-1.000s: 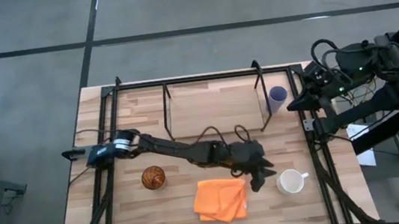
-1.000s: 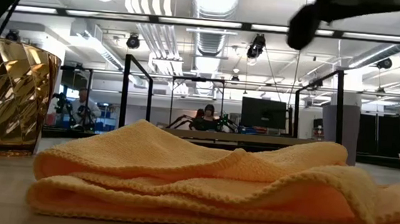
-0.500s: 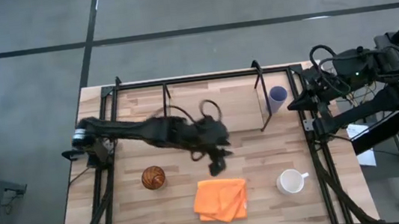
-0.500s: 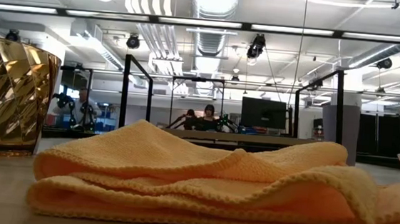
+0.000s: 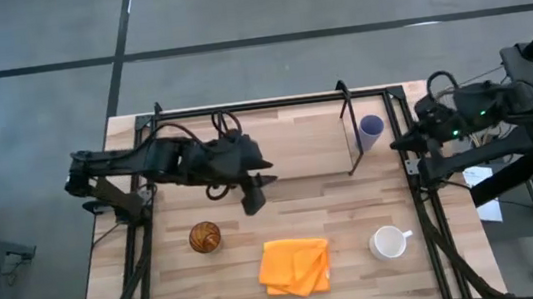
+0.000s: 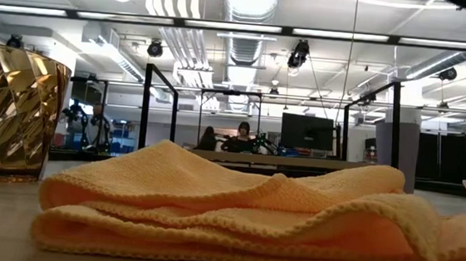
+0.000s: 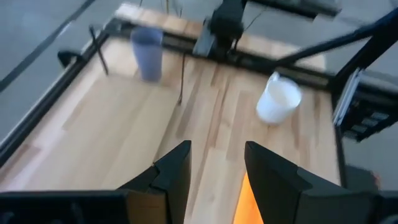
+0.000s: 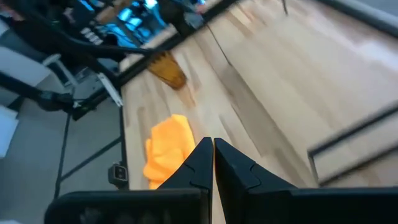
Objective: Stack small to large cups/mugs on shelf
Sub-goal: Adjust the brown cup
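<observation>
While no cup stands stacked yet, the left claw [image 5: 251, 201] hangs empty and half open in front of the shelf [image 5: 282, 106]. Beside the shelf's right end stands the lavender cup [image 5: 371, 128]; the white mug [image 5: 389, 243] and amber tumbler [image 5: 205, 238] sit farther forward. Probably a first pick comes next. The right claw [image 8: 212, 157] sinks closed, right of the shelf.

Readable text: none in any view.
Labels, brands: none legible.
Numbers, signs: none legible.
</observation>
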You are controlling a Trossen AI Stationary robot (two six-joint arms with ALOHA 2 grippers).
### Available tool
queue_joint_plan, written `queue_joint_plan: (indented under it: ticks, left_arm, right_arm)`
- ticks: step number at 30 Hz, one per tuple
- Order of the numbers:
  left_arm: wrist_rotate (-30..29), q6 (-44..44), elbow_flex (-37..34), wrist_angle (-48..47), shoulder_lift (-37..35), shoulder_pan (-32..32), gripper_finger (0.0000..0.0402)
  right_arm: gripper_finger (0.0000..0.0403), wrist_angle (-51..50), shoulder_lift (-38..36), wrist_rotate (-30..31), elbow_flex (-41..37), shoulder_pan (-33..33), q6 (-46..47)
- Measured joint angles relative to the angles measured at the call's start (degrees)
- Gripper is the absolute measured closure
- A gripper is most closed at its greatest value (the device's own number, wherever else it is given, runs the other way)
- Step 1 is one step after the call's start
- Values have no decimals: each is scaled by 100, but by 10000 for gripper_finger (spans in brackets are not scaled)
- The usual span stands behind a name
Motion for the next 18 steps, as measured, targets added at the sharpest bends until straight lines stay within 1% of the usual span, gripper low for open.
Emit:
queue_joint_plan:
  ticks: [4,7,10,15,18]
  left_arm:
    - [5,-413,-271,-266,0,1,265]
    - [111,-613,-605,-206,23,-4,265]
    - [421,-866,-953,155,52,-20,265]
    - [970,-874,-1644,1422,63,-21,265]
    - [1144,-883,-1959,2047,63,-21,265]
  right_arm:
    - [394,145,-166,-8,-672,0,307]
    - [394,231,-200,-81,-1101,0,675]
    - [394,233,-186,-628,-1423,0,1180]
    - [394,235,-143,-1686,-1804,2,1950]
    - [394,234,-160,-2169,-1908,2,2527]
